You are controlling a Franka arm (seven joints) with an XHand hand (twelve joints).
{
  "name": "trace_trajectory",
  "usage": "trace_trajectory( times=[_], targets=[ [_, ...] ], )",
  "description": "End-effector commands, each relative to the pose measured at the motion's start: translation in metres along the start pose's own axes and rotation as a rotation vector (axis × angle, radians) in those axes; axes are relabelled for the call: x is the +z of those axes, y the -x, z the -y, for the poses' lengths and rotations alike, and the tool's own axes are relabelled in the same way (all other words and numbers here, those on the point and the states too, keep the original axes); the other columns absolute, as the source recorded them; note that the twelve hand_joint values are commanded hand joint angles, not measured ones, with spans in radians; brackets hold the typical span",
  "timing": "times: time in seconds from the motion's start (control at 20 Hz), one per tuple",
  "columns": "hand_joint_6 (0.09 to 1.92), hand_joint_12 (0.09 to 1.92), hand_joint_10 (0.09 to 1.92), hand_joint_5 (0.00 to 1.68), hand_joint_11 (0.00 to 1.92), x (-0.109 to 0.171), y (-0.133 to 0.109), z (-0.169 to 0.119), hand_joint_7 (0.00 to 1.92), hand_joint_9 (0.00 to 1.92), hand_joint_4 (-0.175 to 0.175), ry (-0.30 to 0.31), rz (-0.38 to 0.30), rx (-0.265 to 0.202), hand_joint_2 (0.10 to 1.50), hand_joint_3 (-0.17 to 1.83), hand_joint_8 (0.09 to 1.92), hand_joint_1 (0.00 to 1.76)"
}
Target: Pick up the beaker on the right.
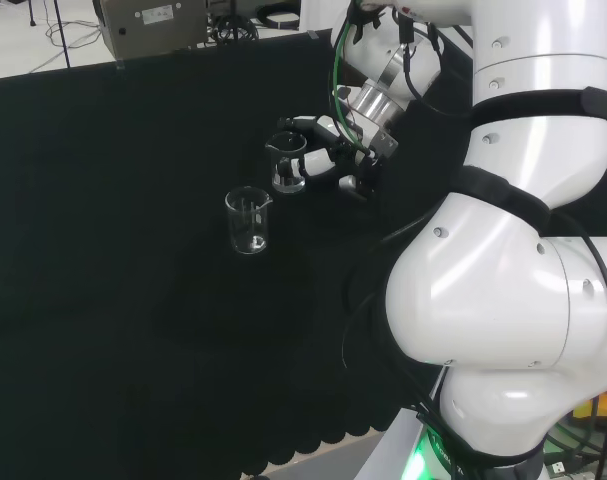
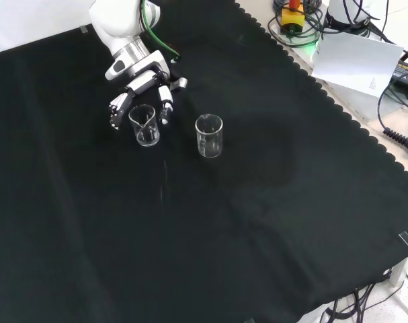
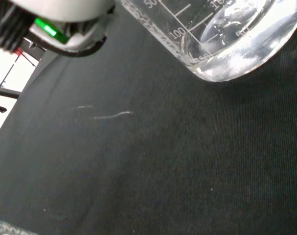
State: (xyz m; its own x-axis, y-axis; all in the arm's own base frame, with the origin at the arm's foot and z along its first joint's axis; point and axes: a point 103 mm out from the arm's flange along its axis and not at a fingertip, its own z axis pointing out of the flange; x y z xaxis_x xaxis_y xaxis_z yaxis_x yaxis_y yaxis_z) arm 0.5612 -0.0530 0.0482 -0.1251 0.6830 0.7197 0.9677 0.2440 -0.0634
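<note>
Two clear glass beakers stand upright on the black cloth. One beaker [image 1: 288, 163] [image 2: 144, 125] stands between the fingers and thumb of the hand [image 1: 331, 148] [image 2: 142, 82]. The fingers [image 2: 115, 112] reach past one side of it and the thumb [image 2: 166, 108] past the other, fairly straight; I cannot tell whether they touch the glass. Close up in the wrist view, its graduated wall and base [image 3: 226, 44] rest on the cloth. The other beaker [image 1: 249, 220] [image 2: 209, 135] stands apart from the hand, to the right of the first in the front view.
The arm's white links [image 1: 503, 260] stand at the head view's right. Cables, a white sheet [image 2: 355, 57] and gear lie beyond the cloth's scalloped edge [image 2: 338, 108] in the front view. A grey box [image 1: 153, 25] stands behind the cloth in the head view.
</note>
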Motion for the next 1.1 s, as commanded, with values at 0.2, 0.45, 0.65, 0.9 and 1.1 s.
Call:
trace_trajectory(
  times=[0.2,0.45,0.65,0.9,1.1],
  targets=[
    [0.24,1.36,0.58,0.56,0.12,0.004,-0.005,-0.004,0.32,0.49,-0.039,0.04,-0.045,-0.015,0.47,0.58,0.67,0.97],
    [0.63,1.36,0.56,0.42,0.15,0.008,-0.006,-0.006,0.34,0.52,-0.04,0.044,-0.082,-0.021,0.46,0.6,0.68,0.99],
    [0.69,1.36,0.56,0.39,0.16,0.012,-0.005,-0.006,0.34,0.54,-0.042,0.042,-0.103,-0.016,0.45,0.61,0.69,1.01],
    [0.7,1.35,0.57,0.38,0.18,0.017,-0.002,-0.007,0.34,0.54,-0.046,0.043,-0.132,0.003,0.45,0.62,0.69,1.02],
    [0.71,1.34,0.57,0.38,0.23,0.017,-0.003,-0.009,0.35,0.58,-0.049,0.034,-0.14,-0.008,0.46,0.63,0.69,1.03]
  ],
)
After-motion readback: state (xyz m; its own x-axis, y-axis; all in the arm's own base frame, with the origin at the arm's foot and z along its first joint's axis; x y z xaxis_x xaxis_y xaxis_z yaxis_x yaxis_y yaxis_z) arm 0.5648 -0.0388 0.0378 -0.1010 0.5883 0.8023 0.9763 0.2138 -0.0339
